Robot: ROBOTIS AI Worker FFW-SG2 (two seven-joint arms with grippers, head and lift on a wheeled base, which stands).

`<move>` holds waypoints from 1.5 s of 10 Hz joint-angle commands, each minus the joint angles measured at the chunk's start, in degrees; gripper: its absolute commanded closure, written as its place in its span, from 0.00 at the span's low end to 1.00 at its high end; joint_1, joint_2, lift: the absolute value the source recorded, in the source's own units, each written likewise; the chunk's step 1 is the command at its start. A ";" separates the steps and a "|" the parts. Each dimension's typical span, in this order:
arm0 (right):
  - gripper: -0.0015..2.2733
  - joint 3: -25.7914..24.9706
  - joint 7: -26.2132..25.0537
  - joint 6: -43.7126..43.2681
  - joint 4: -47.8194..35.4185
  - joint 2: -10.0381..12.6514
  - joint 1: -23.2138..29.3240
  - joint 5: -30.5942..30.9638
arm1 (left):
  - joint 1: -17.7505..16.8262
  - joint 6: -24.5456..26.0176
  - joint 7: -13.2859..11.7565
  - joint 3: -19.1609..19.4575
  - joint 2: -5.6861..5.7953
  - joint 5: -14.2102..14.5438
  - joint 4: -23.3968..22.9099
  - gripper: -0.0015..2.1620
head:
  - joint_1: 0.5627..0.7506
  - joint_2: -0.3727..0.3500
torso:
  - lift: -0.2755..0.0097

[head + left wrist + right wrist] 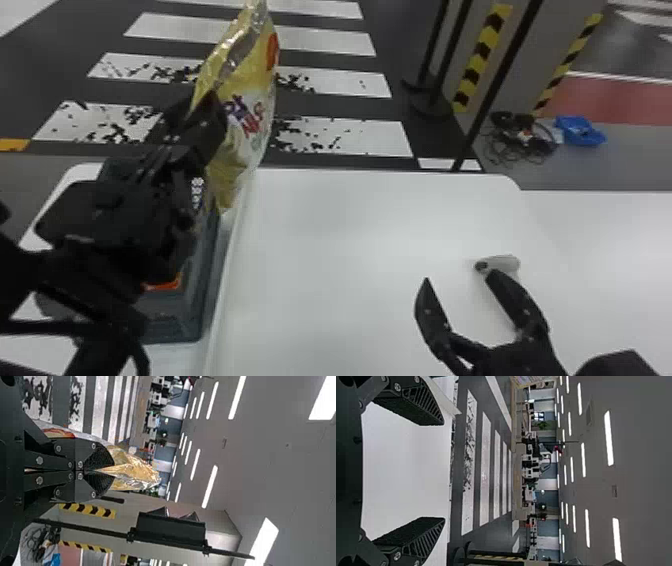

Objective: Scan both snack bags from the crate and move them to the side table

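The 1st snack bag (250, 115) is up in the left pincer (112, 471), standing roughly upright near the far end of the crate (172, 322). That pincer is closed, its tips pressed together on the foil at 1 side edge of the bag, where gold film bunches and creases beyond them. The right pincer (454, 274) is spread wide over the white table (350, 225), holding nothing, near a small pale object (502, 263). Something orange (164, 284) shows at the crate under the left arm; whether it belongs to the 2nd bag, I cannot tell.

The bag should be light, with slick, thin film and a soft, puffed body that may turn or sag from a small grip. The contents are probably brittle, so a hard squeeze on the belly could crush them or pop a seam. The flat sealed end is the best place to hold; if the right pincer takes over, it should close gently on that seal. The job looks to be at lifting or presenting bag 1 for its scan, with placing it still ahead.
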 commanded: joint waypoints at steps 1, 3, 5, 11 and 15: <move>0.06 -0.09 0.00 -0.11 -0.05 -0.09 0.17 -0.01 | -0.06 0.21 -3.74 2.25 -0.70 6.68 2.29 0.99 | 0.70 0.28 | 0.63; 0.06 -0.26 0.00 -0.11 -0.31 -0.09 0.44 0.08 | -0.68 2.15 -8.04 3.30 -2.11 11.43 7.22 0.99 | 0.70 0.24 | 0.63; 0.06 -0.26 0.00 -0.11 -0.13 0.00 0.52 0.08 | -2.08 7.95 -12.44 3.13 -3.69 13.18 11.70 0.99 | 0.70 0.21 | 0.63; 0.06 0.27 0.00 0.06 1.27 0.35 0.17 0.69 | -9.99 19.37 -21.76 1.55 -10.02 19.86 26.11 0.99 | 0.70 0.07 | 0.63; 0.06 -0.26 0.00 -0.11 1.89 0.08 -0.18 0.25 | -15.62 19.02 -23.86 1.46 -13.36 18.55 41.05 0.99 | 0.70 0.03 | 0.63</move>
